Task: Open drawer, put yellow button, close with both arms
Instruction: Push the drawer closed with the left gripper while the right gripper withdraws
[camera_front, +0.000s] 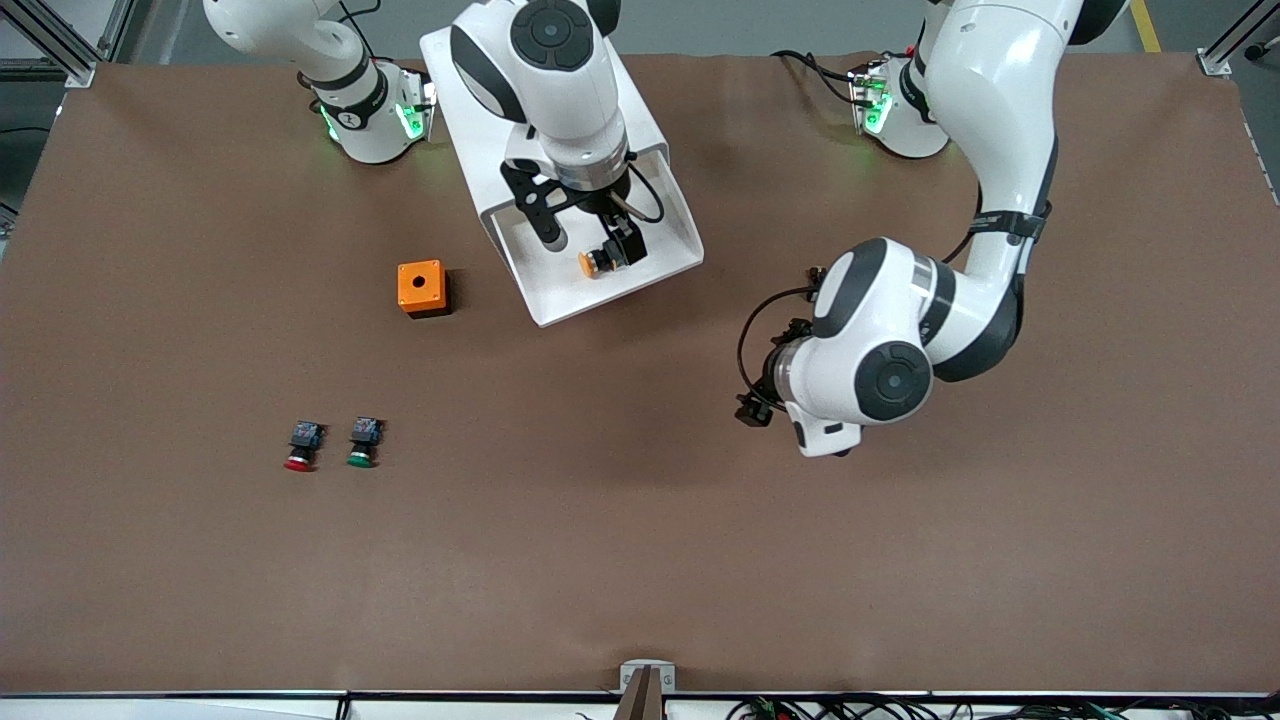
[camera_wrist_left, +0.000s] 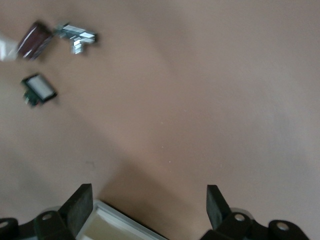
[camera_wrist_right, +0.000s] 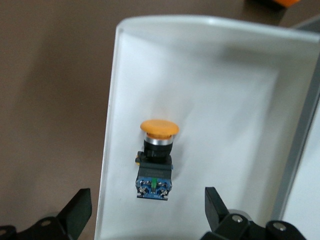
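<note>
The drawer (camera_front: 556, 303), the top one of the white cabinet (camera_front: 447, 62), stands pulled out toward the front camera. The yellow button (camera_front: 597, 262) lies on its side on the drawer floor, and it also shows in the right wrist view (camera_wrist_right: 156, 157). My right gripper (camera_front: 590, 245) hangs open just above the drawer (camera_wrist_right: 114, 100), holding nothing; in its wrist view (camera_wrist_right: 146, 196) the fingers straddle the button's blue end without touching it. My left gripper (camera_front: 756, 405) is open and empty over bare table toward the left arm's end, nearer the front camera than the drawer; its wrist view (camera_wrist_left: 148, 192) shows brown table.
An orange box (camera_front: 421, 286) with a round hole stands beside the drawer toward the right arm's end. A red-capped button (camera_front: 300, 447) and a green-capped button (camera_front: 363, 443) lie nearer the front camera. A white-rimmed corner (camera_wrist_left: 117, 222) shows low in the left wrist view.
</note>
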